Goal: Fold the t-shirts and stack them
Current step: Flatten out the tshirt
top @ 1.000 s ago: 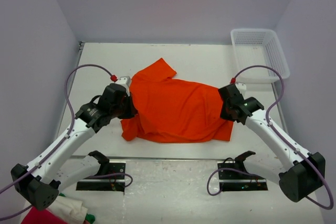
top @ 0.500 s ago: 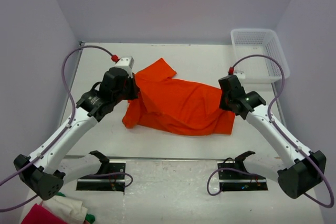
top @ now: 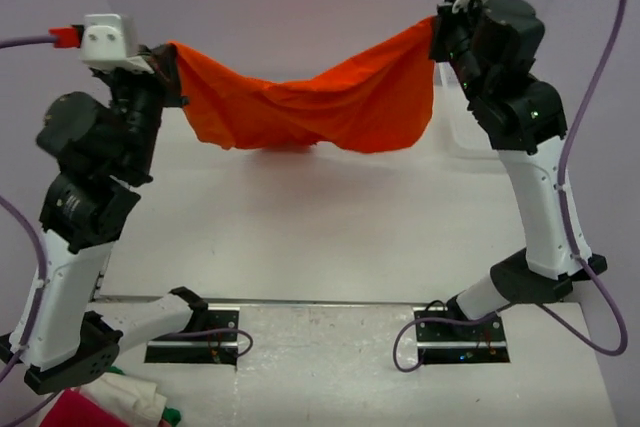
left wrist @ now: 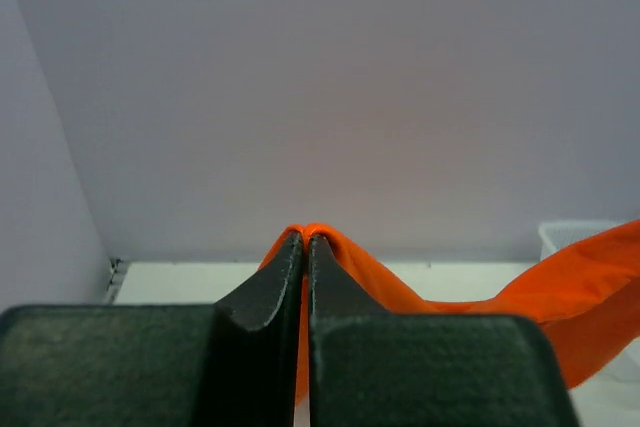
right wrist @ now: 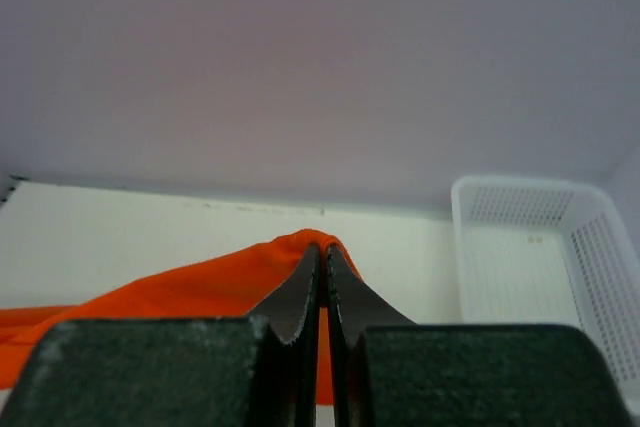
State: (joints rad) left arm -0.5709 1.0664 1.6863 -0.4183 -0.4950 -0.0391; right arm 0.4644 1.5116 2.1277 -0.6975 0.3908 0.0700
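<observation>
Pale lavender walls (top: 300, 7) enclose a white table (top: 300, 237) on three sides.

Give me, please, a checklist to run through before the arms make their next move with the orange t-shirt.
1. Grip of the left gripper on the t-shirt: ok, shut on cloth.
2. Grip of the right gripper: ok, shut on cloth.
3. Cloth taut between the arms: not ok, it sags and bunches mid-span.
4. Lowest fold clear of the table: cannot tell.
5. Middle free of the basket, which sits far right: ok.
6. Which edge is held: cannot tell.
</observation>
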